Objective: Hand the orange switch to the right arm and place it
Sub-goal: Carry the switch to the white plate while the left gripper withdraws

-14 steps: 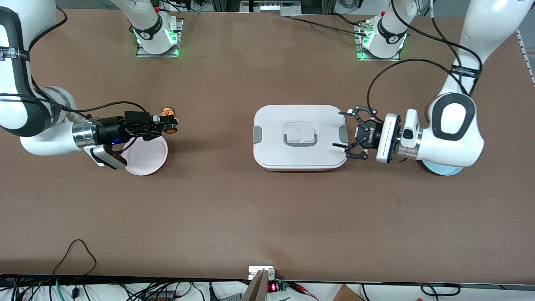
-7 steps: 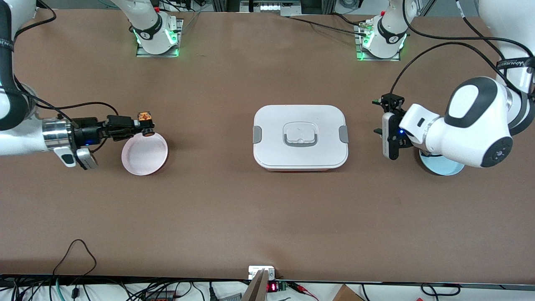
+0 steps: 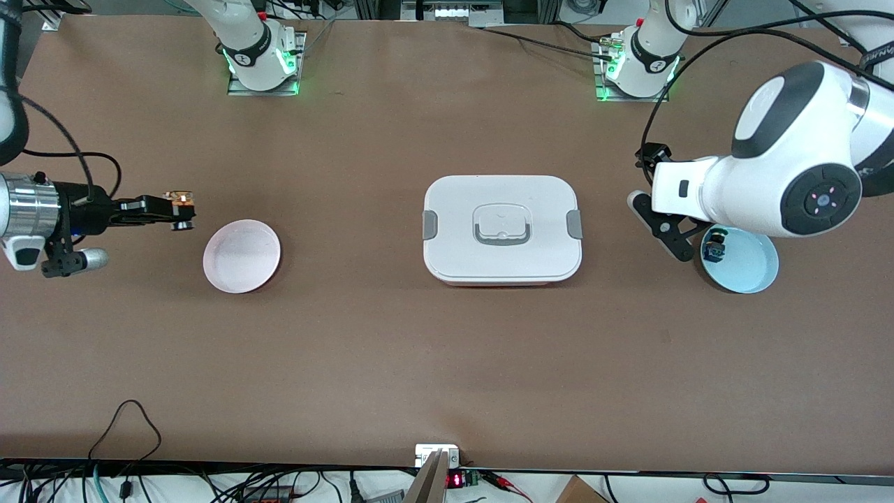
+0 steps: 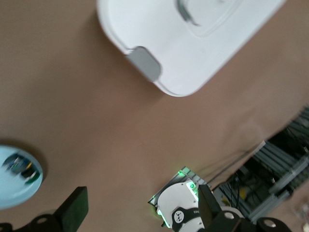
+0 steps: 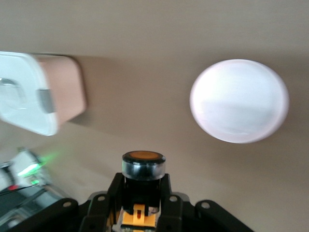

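My right gripper (image 3: 178, 208) is shut on the orange switch (image 3: 181, 199), a small black part with an orange cap. It holds the switch above the bare table, beside the pink plate (image 3: 242, 256) toward the right arm's end. In the right wrist view the switch (image 5: 143, 166) sits between the fingers (image 5: 99, 208), cap outward, with the pink plate (image 5: 240, 100) off to one side. My left gripper (image 3: 667, 227) is open and empty, raised between the white box and the blue plate. Its spread fingers (image 4: 72, 210) show in the left wrist view.
A white lidded box (image 3: 501, 227) with grey latches stands mid-table; it also shows in the left wrist view (image 4: 193, 38) and the right wrist view (image 5: 29, 92). A blue plate (image 3: 751, 269) holds a small green-blue-topped switch (image 3: 714, 246) at the left arm's end.
My right gripper has carried the orange switch from over the pink plate's edge toward the right arm's end of the table. My left arm has drawn back and turned, uncovering the blue plate.
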Controlling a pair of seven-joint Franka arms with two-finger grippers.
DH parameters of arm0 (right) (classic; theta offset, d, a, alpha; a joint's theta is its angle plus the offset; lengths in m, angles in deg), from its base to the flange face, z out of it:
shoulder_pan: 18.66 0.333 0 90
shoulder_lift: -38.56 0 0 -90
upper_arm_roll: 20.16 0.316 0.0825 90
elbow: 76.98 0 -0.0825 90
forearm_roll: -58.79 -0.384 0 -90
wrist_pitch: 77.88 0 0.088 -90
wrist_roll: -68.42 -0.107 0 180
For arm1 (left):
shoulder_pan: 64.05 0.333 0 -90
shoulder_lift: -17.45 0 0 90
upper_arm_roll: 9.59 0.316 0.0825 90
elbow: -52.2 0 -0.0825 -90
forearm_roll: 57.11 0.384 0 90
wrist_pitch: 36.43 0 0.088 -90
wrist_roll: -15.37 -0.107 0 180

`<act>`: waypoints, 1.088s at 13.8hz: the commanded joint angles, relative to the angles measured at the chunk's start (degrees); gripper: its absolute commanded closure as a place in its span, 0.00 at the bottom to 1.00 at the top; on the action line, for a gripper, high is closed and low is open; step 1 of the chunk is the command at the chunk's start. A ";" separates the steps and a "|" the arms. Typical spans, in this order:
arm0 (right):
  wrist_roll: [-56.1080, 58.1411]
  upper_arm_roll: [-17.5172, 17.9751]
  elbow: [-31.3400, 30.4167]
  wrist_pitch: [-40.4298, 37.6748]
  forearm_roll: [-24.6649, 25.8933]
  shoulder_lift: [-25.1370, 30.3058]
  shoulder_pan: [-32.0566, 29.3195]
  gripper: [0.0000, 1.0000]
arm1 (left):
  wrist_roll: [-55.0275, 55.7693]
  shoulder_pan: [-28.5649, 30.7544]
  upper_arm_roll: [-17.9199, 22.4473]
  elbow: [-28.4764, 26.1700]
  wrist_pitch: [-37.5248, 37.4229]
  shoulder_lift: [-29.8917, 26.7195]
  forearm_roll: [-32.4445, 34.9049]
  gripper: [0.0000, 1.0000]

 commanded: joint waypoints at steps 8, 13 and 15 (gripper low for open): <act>-13.57 0.23 0.01 3.42 18.53 5.62 10.19 0.99 | 20.77 -1.80 6.50 13.14 3.53 -0.66 11.83 0.00; -13.66 0.14 -0.25 3.69 18.53 5.62 10.19 0.99 | 28.10 -6.37 24.50 -10.09 17.12 -16.62 -1.41 0.00; -13.66 0.05 -1.65 5.00 18.53 5.62 10.28 0.99 | 25.30 -7.43 27.34 -21.27 23.39 -24.80 -1.88 0.00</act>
